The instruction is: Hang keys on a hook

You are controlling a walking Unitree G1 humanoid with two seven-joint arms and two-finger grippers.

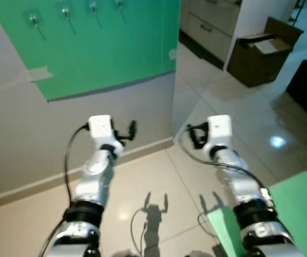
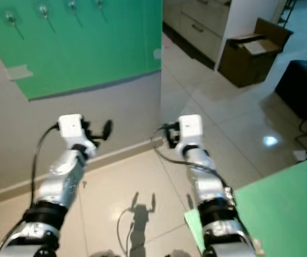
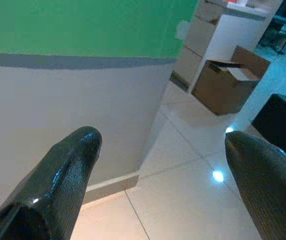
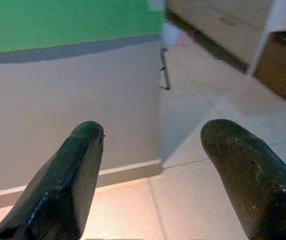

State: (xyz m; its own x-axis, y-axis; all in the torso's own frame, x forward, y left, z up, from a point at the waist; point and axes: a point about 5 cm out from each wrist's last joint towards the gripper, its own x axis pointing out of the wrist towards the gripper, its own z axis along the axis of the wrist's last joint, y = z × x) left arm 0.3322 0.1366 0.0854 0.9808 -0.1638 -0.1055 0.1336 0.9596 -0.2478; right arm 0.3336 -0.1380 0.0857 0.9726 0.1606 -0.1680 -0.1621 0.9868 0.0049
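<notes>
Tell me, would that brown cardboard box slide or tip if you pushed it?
The cardboard box would probably slide: it looks squat and sits on glossy tile floor. Its flaps are open, so the top likely bends easily.

Head stereo pair: looks fwd & down from high up at both arms, tiled floor (image 1: pixel 158 176), grey wall w/ green panel (image 1: pixel 99 48).
L wrist cam: looks along its fingers (image 3: pixel 68 175), close, toward wall base & cardboard box (image 3: pixel 227 85).
R wrist cam: same, along fingers (image 4: pixel 73 180), near wall corner.
Shared: green panel, skirting, floor; box in eyes + both wrists (partly in R).
</notes>
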